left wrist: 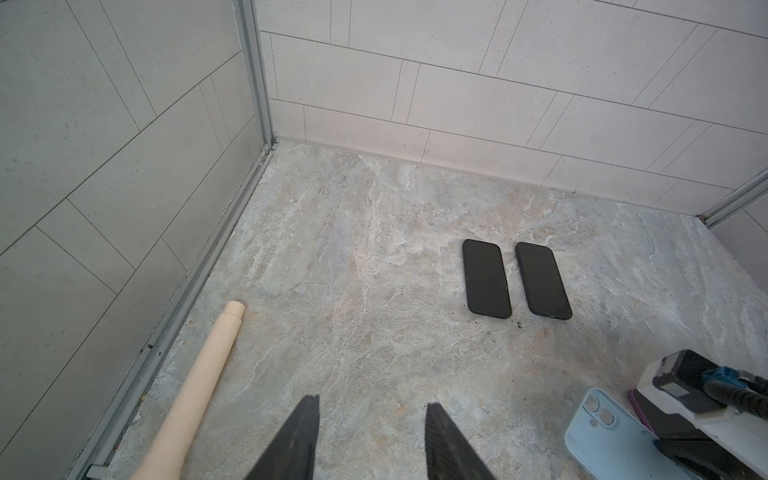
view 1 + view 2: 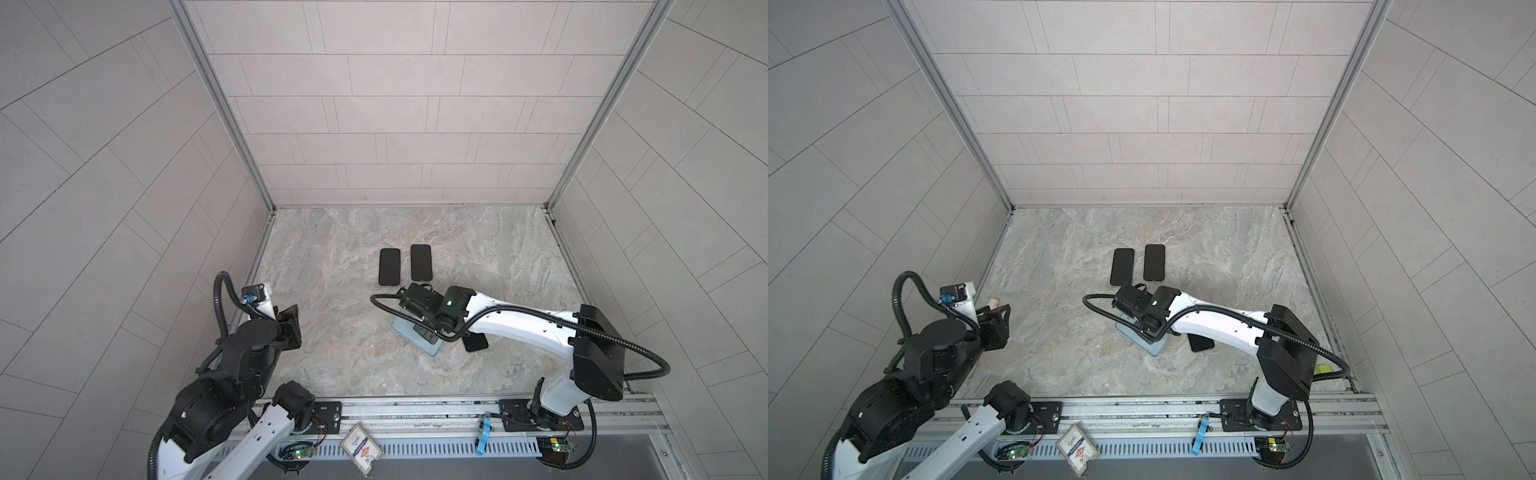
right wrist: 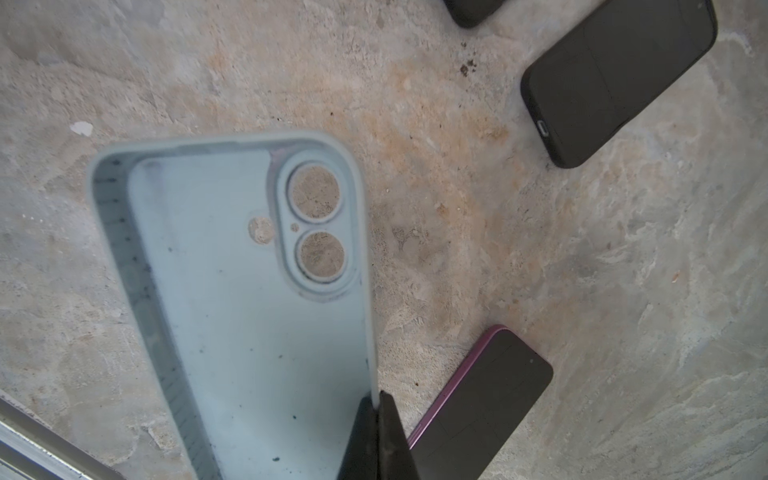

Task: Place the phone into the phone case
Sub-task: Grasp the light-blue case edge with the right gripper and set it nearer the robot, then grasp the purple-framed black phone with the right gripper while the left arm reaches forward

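The light-blue phone case was pinched by one side wall in the tightly closed right claw, just beside the purple-edged phone lying on the table. The left claw stood half open, empty. The step looked like positioning the case; next it would need laying flat, hollow up

I see a light blue phone case. The phone has a black screen and a purple edge. The two other phones are all black. The table is grey with tan swirls. The tube is cream.
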`<state>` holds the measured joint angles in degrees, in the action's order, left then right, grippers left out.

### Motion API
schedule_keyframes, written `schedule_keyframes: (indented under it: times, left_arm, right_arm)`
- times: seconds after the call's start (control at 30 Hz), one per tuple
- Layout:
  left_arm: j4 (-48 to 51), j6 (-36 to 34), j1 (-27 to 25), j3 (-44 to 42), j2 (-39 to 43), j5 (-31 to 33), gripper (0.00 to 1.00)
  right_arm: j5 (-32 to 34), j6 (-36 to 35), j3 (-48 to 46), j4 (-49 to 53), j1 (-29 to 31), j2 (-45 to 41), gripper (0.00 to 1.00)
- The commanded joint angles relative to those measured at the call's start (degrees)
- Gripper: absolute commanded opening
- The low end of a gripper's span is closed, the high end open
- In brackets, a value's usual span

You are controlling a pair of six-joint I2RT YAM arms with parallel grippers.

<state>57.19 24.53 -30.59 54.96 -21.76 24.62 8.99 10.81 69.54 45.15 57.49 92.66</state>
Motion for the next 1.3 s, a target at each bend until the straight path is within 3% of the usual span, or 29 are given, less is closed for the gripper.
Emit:
schedule_keyframes:
  times: [0.0,0.1,0.17,0.33,0.47,0.53,0.63,0.7,0.8,0.93,0.97,1.1,1.27]
  left_arm:
    - [-0.45,-0.06,0.38,-0.43,-0.05,1.02,0.47]
    - [-0.31,0.21,0.43,-0.43,0.14,1.56,0.47]
    - [-0.12,0.36,0.37,-0.38,0.13,1.81,0.47]
    - [0.14,0.65,0.42,-0.26,-0.07,2.55,0.47]
    - [0.45,0.95,0.54,-0.22,-0.22,3.14,0.47]
    - [0.63,1.17,0.58,-0.32,-0.49,3.52,0.47]
    - [1.05,1.69,0.70,-0.29,-0.73,4.41,0.48]
    - [1.57,2.23,0.70,-0.17,-0.75,5.39,0.50]
    - [1.92,3.05,0.68,-0.32,-0.48,6.32,0.70]
    - [1.66,2.98,0.68,-0.52,-1.01,5.57,0.91]
    - [1.80,3.11,0.60,-0.49,-1.35,5.69,0.99]
    - [2.66,4.09,0.61,-0.27,-2.56,7.06,1.00]
    - [2.49,4.36,0.54,-0.62,-2.76,6.85,1.00]
  right_arm:
    - [-0.13,-0.59,0.32,-0.74,0.25,1.48,0.10]
    - [0.98,-0.88,1.77,0.10,0.25,1.25,0.60]
    - [1.82,-0.66,2.09,0.24,0.25,-0.36,0.73]
    - [2.49,1.70,1.63,1.04,0.16,-4.63,0.75]
    - [4.18,7.59,-1.12,0.18,-0.05,-8.72,0.75]
    - [3.44,13.34,-3.68,-1.97,-0.48,-11.15,0.75]
    - [3.88,30.02,-10.62,-7.30,0.49,-16.96,0.75]
    - [2.51,36.23,-17.63,-17.31,3.59,-23.74,0.75]
    - [7.06,36.63,-20.82,-26.00,7.33,-29.28,0.76]
    - [10.21,35.08,-15.91,-24.50,7.28,-26.13,0.77]
    - [10.13,34.35,-12.95,-22.18,7.27,-24.26,0.77]
    - [8.46,33.86,-4.78,-13.57,7.50,-18.86,0.78]
    - [6.34,37.41,-11.14,-18.35,7.47,-21.96,0.79]
